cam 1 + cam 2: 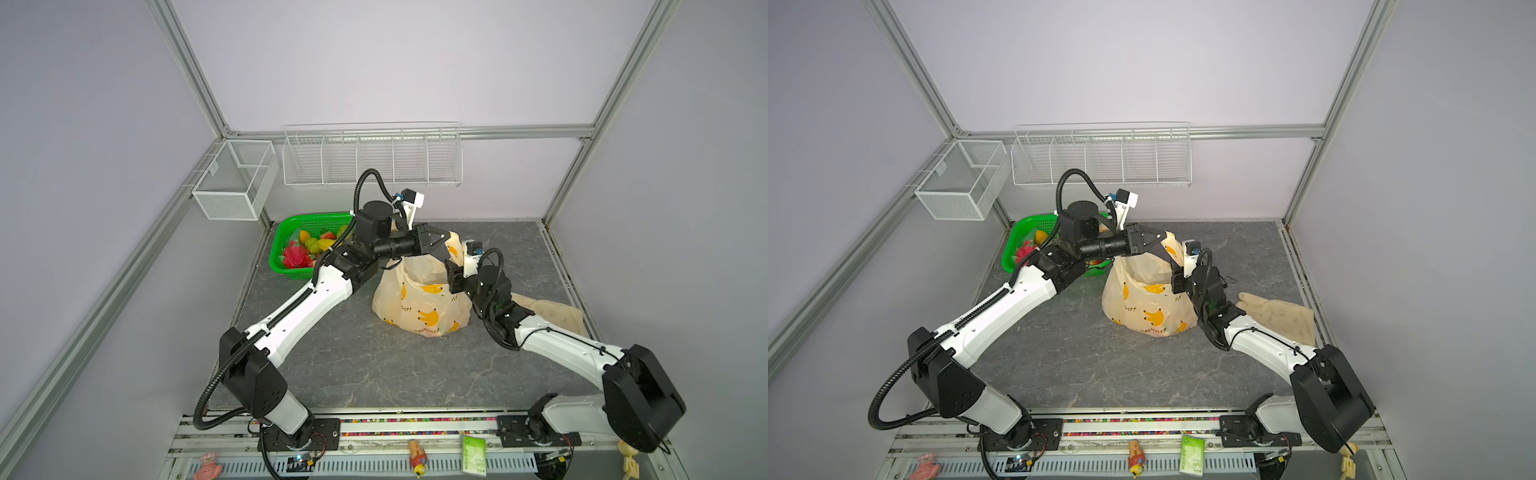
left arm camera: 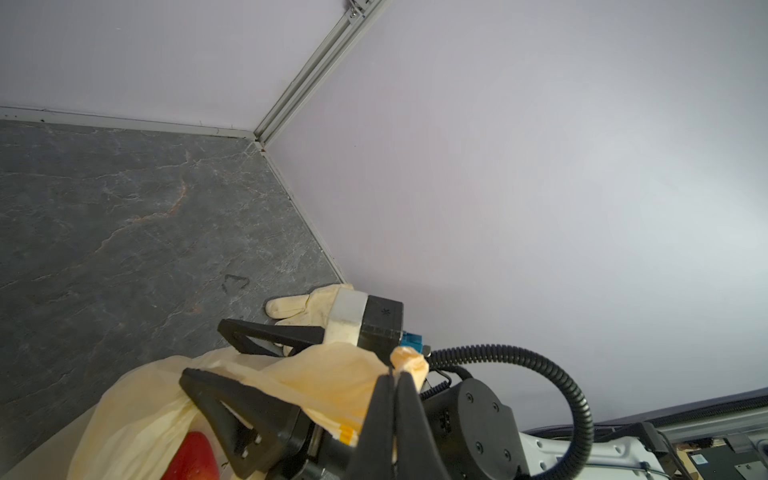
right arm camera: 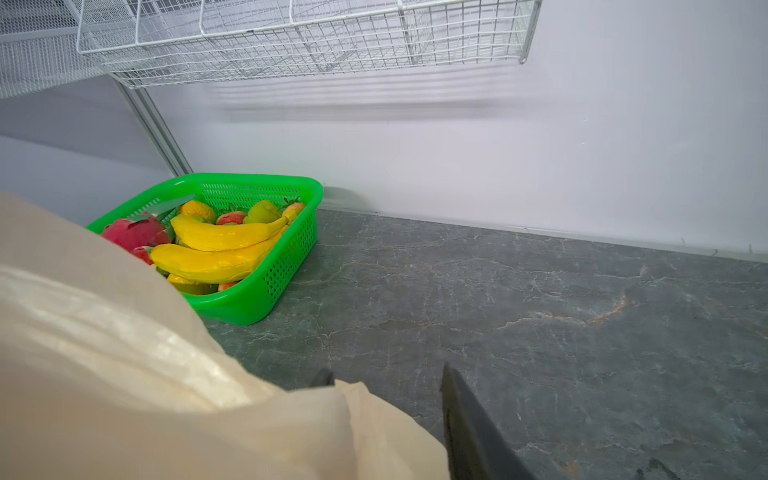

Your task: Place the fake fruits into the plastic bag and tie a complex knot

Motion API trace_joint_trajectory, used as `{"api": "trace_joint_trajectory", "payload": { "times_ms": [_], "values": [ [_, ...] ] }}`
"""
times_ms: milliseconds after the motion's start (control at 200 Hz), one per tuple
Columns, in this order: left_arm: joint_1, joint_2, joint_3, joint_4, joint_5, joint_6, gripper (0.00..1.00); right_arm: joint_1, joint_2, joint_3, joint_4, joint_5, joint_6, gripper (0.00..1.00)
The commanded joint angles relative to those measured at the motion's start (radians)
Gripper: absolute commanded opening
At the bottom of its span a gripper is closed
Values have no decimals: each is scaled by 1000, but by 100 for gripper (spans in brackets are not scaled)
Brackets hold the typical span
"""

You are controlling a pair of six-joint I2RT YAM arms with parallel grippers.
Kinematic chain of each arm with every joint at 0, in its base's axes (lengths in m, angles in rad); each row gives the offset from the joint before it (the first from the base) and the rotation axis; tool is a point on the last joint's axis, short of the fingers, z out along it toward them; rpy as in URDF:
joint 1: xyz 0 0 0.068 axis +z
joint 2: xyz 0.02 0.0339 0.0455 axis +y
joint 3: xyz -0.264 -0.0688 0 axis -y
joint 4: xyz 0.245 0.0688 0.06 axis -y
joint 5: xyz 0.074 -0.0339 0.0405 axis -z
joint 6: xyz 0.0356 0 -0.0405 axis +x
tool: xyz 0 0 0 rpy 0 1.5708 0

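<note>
Left wrist view: left gripper (image 2: 394,376) is clamped tight on a twisted bit of the bag's handle (image 2: 409,361), holding it up. The right gripper (image 2: 203,353) has its jaws apart with the bag's rim running between them, not pinched as far as I can see. The bag (image 1: 419,307) stands on the table (image 1: 332,357) between the two arms, mouth open, one red fruit (image 2: 193,455) showing inside. Most fruits (image 3: 220,239) sit in the green basket (image 3: 291,270) at the back left corner, well apart from the right gripper. Bag film looks thin, light, floppy and slippery, and likely tears if yanked. Best hold is the bunched handle loops, not the flat wall. Fruits look hard, glossy, light; bananas are best taken across the middle.
</note>
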Motion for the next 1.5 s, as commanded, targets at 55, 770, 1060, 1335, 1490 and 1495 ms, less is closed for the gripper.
{"api": "trace_joint_trajectory", "payload": {
  "times_ms": [55,770,1060,1335,1490,1495],
  "values": [
    [13,-61,7,24,-15,43,0,-2,-21,-19,1,-20,-9,43],
    [13,-46,34,-4,15,78,0,-188,-165,344,-651,-816,-367,95],
    [13,-42,45,-4,30,69,0,-345,-63,459,-812,-1076,-497,98],
    [13,-33,70,-12,32,66,0,-363,46,494,-783,-1184,-487,79],
    [13,-31,69,-12,33,66,0,-360,64,496,-739,-1225,-460,73],
    [13,-31,69,-12,33,66,0,-359,64,496,-738,-1226,-459,73]
  ]
}}
